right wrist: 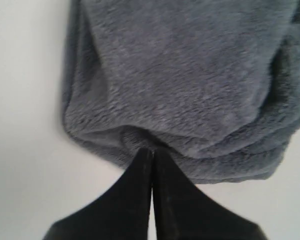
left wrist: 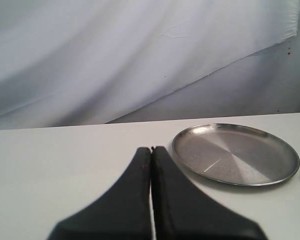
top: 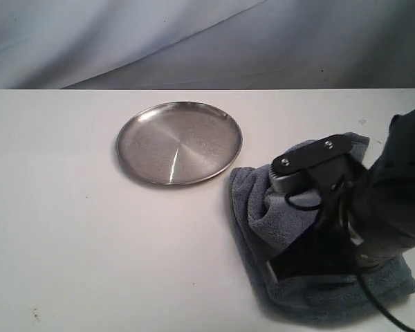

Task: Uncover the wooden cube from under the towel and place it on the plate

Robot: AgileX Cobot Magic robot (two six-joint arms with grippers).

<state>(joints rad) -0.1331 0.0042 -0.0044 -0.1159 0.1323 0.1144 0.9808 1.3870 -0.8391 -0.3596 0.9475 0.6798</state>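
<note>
Towel [right wrist: 190,75] edge is just beyond the empty right hand [right wrist: 152,149] — fingers pressed together, arm angled down — left hand [left wrist: 151,149] closed, empty.

Right arm [top: 394,200] masks much of the towel [top: 252,204] in the exterior view and runs off the right edge. Right wrist view crops the towel. Wooden cube not visible anywhere.
</note>
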